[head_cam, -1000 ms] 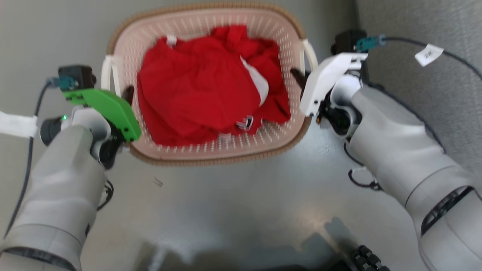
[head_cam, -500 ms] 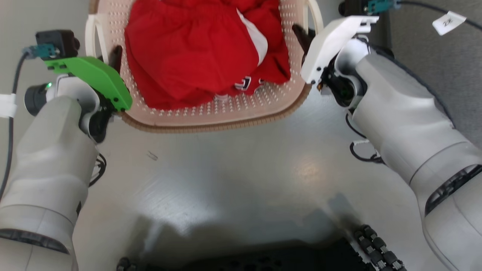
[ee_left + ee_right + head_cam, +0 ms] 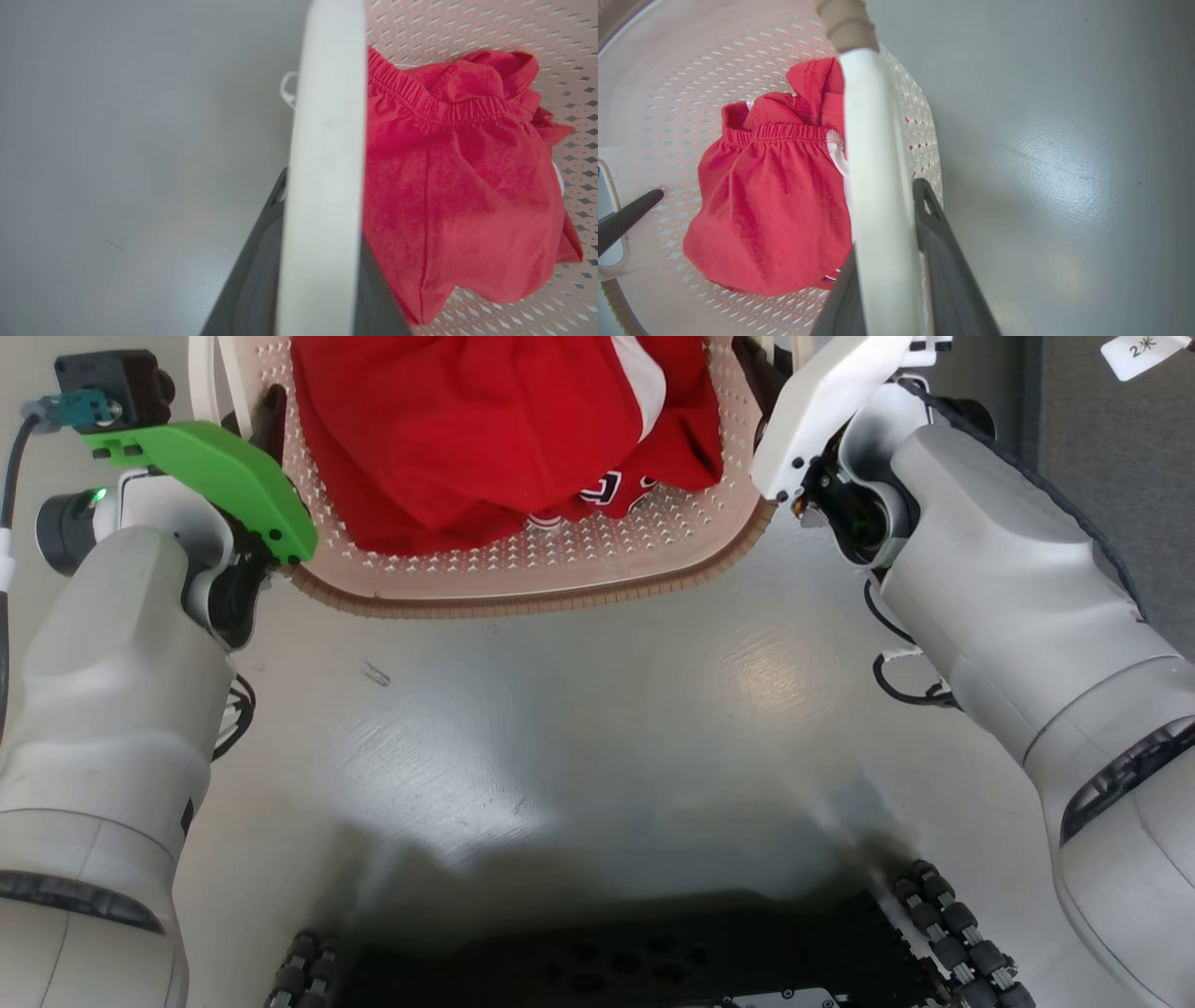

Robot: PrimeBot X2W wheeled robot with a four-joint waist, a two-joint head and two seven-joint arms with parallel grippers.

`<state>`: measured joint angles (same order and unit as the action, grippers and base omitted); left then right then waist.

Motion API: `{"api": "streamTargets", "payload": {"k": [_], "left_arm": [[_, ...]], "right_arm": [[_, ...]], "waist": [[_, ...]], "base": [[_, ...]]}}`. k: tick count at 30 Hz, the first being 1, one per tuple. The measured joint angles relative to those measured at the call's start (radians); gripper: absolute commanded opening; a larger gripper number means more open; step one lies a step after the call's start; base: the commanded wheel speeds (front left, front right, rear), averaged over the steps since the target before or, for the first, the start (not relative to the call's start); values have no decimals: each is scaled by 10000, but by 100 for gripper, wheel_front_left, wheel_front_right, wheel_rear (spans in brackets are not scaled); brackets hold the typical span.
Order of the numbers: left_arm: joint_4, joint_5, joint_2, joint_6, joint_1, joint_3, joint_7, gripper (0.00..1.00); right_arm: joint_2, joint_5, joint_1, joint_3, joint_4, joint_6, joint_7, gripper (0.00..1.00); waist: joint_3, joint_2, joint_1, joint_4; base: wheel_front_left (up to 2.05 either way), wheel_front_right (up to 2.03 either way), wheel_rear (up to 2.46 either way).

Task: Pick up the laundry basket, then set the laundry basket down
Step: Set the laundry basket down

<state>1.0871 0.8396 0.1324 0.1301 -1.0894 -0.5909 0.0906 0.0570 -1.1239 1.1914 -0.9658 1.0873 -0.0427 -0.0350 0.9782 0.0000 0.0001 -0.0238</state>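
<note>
Laundry basket [image 3: 523,602], long axis crosswise, handles [image 3: 322,140] tight in left pincer [image 3: 250,413] and right pincer [image 3: 767,362].

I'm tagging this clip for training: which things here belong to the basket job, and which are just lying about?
Belongs to the job: laundry basket; left gripper, closed on one white handle; right gripper, closed on the other handle.
Just there: red clothes in the basket; white paper tag; scuff mark on the floor.

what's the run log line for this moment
left gripper: shut on left handle | right gripper: shut on right handle | laundry basket: held both sides | contents: red clothing
</note>
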Motion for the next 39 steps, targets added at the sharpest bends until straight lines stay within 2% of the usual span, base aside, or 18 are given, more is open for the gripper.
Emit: {"api": "streamTargets", "payload": {"k": [33, 34, 36, 37, 38, 39], "left_arm": [[514, -86, -132, 15, -444, -109, 702, 0], [531, -86, -130, 13, -471, -119, 704, 0], [560, -86, -130, 15, -524, -140, 779, 0], [566, -86, -130, 15, -546, -148, 786, 0], [577, -88, -130, 15, -562, -155, 788, 4], [608, -88, -130, 15, -576, -161, 788, 47]], "right_arm": [[-19, -36, 307, -203, 121, 12, -713, 0], [-19, -36, 317, -203, 121, 15, -725, 2], [-19, -54, 349, -215, 121, 17, -744, 17], [-19, -84, 358, -215, 119, 19, -750, 29], [-21, -132, 372, -217, 117, 19, -777, 39], [-29, -140, 388, -219, 115, 17, -803, 48]], "waist": [[610, 0, -1, 148], [621, 0, -2, 147], [645, 0, -2, 144], [657, 0, -2, 143], [669, 0, -2, 142], [680, 0, -2, 141]], "base": [[0, 0, 0], [0, 0, 0], [0, 0, 0], [0, 0, 0], [0, 0, 0], [0, 0, 0]]}}
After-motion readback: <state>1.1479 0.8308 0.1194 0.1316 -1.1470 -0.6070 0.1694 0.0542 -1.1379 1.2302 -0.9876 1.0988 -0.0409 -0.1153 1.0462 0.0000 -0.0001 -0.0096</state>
